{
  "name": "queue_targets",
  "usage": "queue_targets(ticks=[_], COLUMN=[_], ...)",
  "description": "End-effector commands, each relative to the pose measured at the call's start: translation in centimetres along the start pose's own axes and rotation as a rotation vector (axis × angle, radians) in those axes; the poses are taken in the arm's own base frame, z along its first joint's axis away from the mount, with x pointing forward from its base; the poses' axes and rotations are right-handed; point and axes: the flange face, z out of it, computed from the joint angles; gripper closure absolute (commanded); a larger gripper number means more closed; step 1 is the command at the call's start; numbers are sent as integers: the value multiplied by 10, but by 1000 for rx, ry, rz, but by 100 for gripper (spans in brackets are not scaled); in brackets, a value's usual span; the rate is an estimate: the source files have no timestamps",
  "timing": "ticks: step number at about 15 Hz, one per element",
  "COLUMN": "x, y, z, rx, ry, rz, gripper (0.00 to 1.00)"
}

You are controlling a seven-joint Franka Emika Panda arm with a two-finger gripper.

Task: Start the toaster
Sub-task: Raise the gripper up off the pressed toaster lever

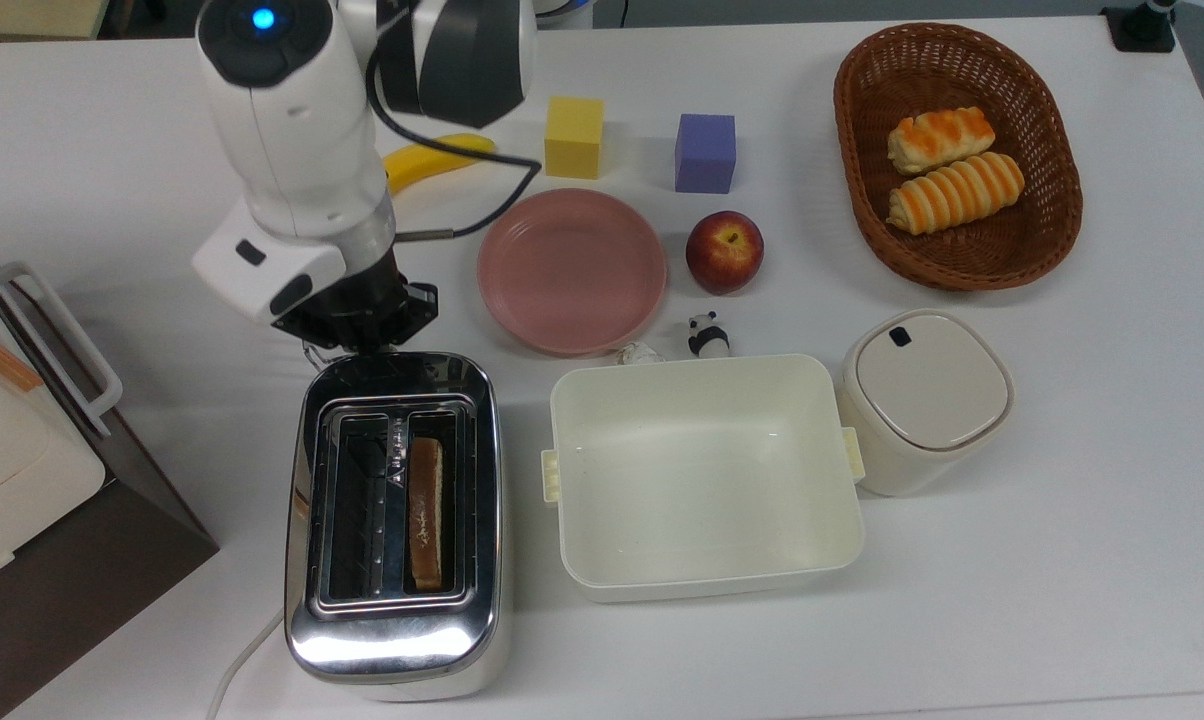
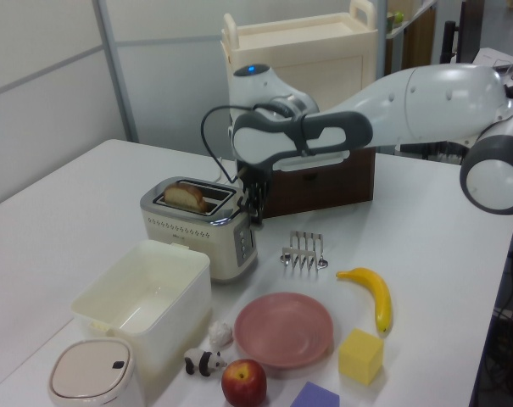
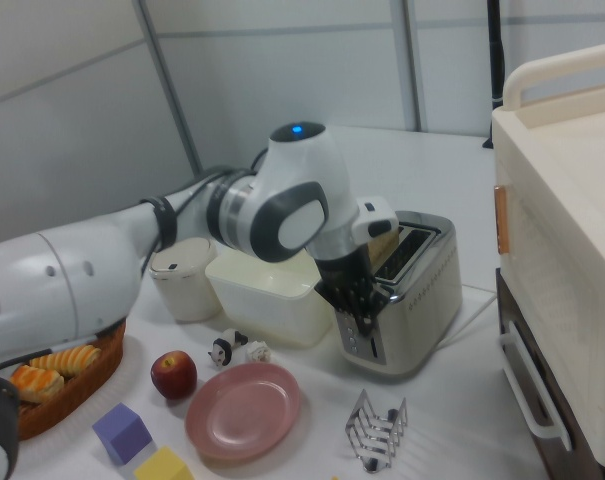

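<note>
Where the white table [image 1: 1062, 560] meets the top view's lower left, the toaster [image 1: 395, 520] is seen standing with its chrome body lengthwise and a white cord [image 1: 237, 660] running off its near end; a slice of bread [image 1: 425, 512] is held upright in the slot on the top view's right, and in the left view the bread [image 2: 186, 197] is seen raised above the slot rims. The gripper [image 1: 354, 322] is placed just past the toaster's far end in the top view, pointed downward; in the left view it [image 2: 254, 203] is seen beside the upper part of the toaster's end face; its fingers are together. A cream rectangular tub [image 1: 702, 475] is set just beside the toaster on the top view's right, and a lidded cream container [image 1: 924, 398] is set against the tub's right side; a pink plate [image 1: 570, 270], an apple [image 1: 724, 251], a small panda figure [image 1: 707, 334], a yellow cube [image 1: 574, 137] and a purple cube [image 1: 705, 152] are spread beyond them; a wicker basket [image 1: 852, 130] holding two bread rolls [image 1: 952, 170] is placed at the top view's upper right. A banana [image 2: 370, 292] and a small wire rack [image 2: 304, 251] are seen in the left view, well apart from the toaster.
</note>
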Motion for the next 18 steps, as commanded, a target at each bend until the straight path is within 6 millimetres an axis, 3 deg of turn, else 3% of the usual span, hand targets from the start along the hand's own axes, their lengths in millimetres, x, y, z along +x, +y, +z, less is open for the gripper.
queue_targets(ticks=[1, 8, 10, 14, 18], x=[-14, -29, -28, -35, -37], y=[-4, -8, -23, -27, -50], z=[-31, -90, -99, -115, -127], rx=[-4, 2, 0, 5, 8], ry=[-5, -7, 0, -8, -12], rz=[-15, -11, -30, -33, -55], gripper=[100, 100, 100, 100, 100])
